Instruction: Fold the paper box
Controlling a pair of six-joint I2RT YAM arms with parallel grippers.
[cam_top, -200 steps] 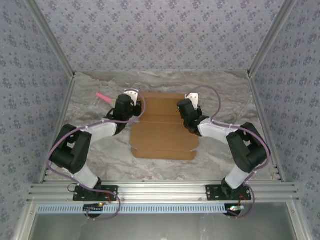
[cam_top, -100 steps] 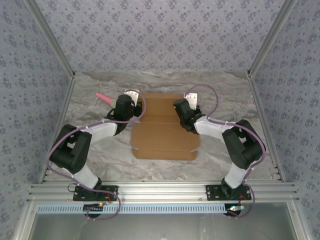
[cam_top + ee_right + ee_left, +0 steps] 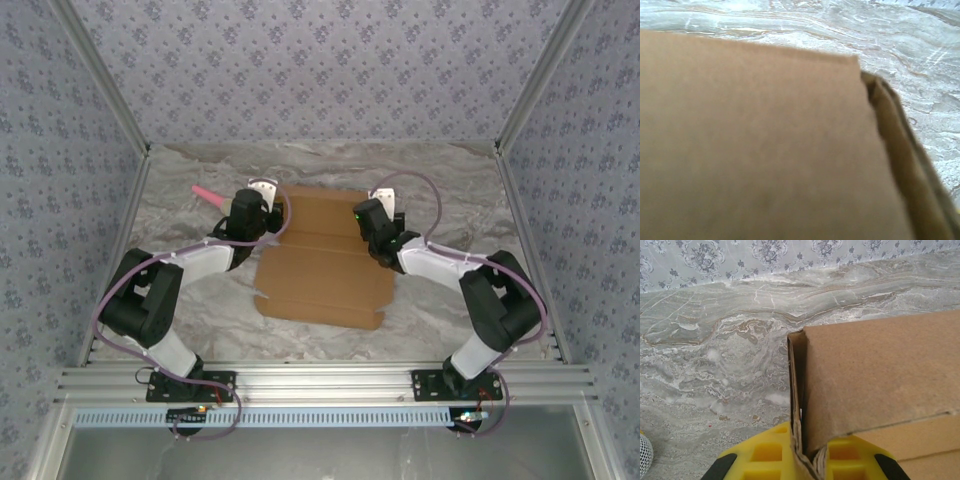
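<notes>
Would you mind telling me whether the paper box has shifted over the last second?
Yes. The paper box has swung its near edge leftward, and its near right corner now lies closer to the front rail.

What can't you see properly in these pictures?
- Left gripper: in the top view its own wrist covers the fingers. In the left wrist view the bottom edge cuts them off, but I can tell it is shut on the box's edge.
- Right gripper: in the right wrist view the close, blurred box covers the fingers.
- Pink stick: in the top view it is too small to identify.
</notes>
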